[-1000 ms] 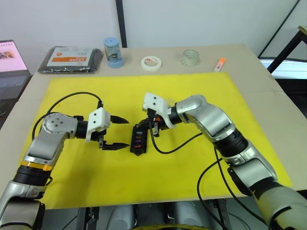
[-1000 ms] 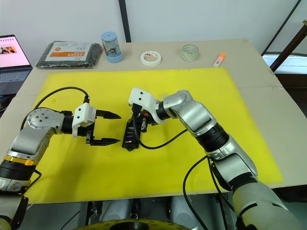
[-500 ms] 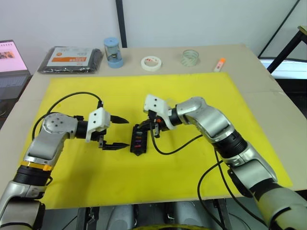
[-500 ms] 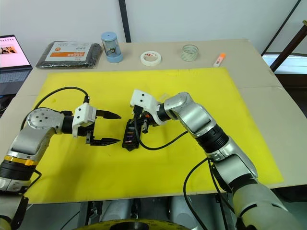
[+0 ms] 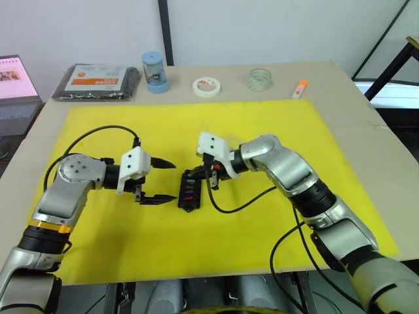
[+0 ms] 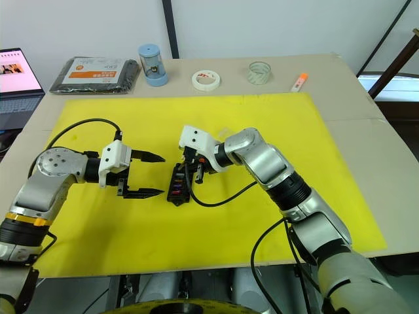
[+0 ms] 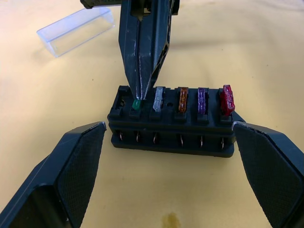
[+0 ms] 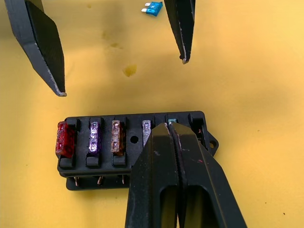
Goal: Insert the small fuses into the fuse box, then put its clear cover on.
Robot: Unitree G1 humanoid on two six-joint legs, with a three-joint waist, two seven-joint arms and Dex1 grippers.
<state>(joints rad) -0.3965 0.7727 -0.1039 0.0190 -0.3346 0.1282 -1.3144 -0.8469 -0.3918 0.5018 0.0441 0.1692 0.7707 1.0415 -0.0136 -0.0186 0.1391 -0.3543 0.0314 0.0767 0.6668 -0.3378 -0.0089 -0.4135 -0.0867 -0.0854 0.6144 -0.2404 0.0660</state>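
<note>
I see the fuse box [image 7: 172, 121] on the yellow mat [image 5: 262, 124], between my two grippers. My right gripper [image 7: 141, 88] has its fingers pressed together, the tips on the green fuse [image 7: 137, 104]. My left gripper [image 5: 159, 181] is wide, just beside the box. The clear cover [image 7: 76, 31] lies apart, with free mat around it.

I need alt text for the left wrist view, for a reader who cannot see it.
The right gripper, shut, presses a green fuse into the black fuse box, beside white, tan, purple and red fuses. The clear cover lies behind.
</note>
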